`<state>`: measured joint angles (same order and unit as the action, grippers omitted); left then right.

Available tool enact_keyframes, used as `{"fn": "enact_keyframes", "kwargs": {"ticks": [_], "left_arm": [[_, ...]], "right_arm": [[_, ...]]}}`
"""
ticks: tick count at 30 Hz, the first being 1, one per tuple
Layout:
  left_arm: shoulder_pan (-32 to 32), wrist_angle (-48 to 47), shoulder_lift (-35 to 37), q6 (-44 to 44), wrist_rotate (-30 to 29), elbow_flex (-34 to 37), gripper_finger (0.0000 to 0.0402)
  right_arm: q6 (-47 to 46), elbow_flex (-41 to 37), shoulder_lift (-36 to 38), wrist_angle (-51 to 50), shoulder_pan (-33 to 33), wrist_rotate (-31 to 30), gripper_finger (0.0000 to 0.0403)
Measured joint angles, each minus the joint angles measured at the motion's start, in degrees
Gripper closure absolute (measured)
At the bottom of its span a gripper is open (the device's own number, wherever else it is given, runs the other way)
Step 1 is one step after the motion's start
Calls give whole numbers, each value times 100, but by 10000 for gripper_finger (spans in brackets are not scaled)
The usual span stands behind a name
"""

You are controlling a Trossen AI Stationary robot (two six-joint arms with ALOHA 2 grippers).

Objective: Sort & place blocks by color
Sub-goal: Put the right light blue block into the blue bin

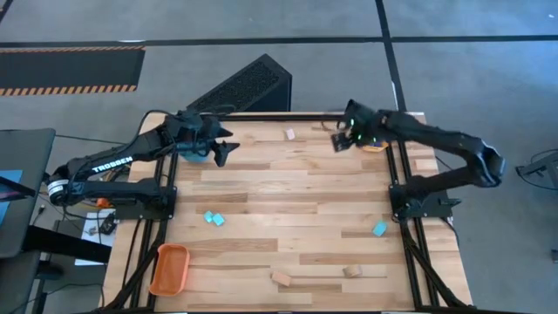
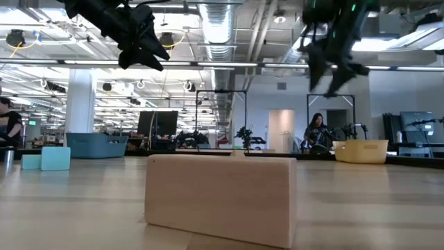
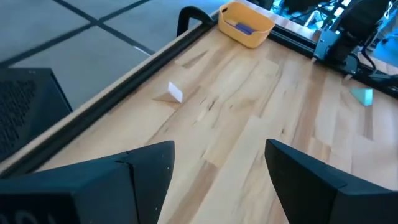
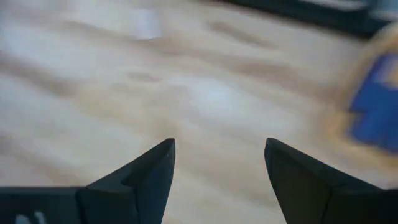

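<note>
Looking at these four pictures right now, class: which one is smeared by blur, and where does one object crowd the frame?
Right wrist view: smeared throughout; the table is streaky, a blue patch has no edges, and only the open right gripper is crisp. Low view: a tan wooden block fills the foreground. High view and left wrist view: evenly lit and clear.

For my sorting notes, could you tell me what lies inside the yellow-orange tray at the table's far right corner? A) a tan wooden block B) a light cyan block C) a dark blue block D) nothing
C: the left wrist view shows a dark blue block lying inside the yellow-orange tray.
</note>
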<state>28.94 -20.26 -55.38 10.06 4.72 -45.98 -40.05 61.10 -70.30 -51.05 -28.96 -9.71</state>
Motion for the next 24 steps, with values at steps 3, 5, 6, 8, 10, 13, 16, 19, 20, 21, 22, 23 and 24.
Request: {"fn": "enact_keyframes", "kwargs": {"ticks": [3,5,6,8,10,13,16,19,20,21,22,23,24], "left_arm": [[-75,35,16,-35,-6,0,162],[-137,65,33,-69,-1,0,162],[-168,107,33,-117,29,-2,162],[-185,194,33,-231,223,-2,162],[-183,396,33,-260,529,-2,162],[-190,751,28,-195,1011,-2,162],[-312,1258,-56,-188,1364,-4,162],[-519,1768,-312,-182,1728,-5,162],[-608,1925,-429,-176,1861,-7,162],[-712,2061,-575,-157,1956,-7,162],[-840,2195,-736,-132,2010,-7,162],[-959,2310,-879,-60,1986,-4,162],[-1084,2458,-1024,54,1844,-4,162]], "right_arm": [[-863,0,238,315,1095,-258,138],[-1222,0,333,579,1930,-703,143],[-1407,0,347,732,2359,-1014,145],[-1869,2,330,898,3189,-1681,150],[-2305,0,311,883,3893,-2274,154],[-2959,0,275,596,4678,-2835,158],[-3353,0,258,346,5241,-2949,159],[-3328,0,247,259,5705,-2864,159],[-3320,0,253,210,5829,-2797,159],[-3322,0,253,120,5929,-2704,159],[-3323,0,251,39,6010,-2595,159],[-3331,0,256,-31,6076,-2497,160],[-3385,0,284,-139,6126,-2423,162]]}}
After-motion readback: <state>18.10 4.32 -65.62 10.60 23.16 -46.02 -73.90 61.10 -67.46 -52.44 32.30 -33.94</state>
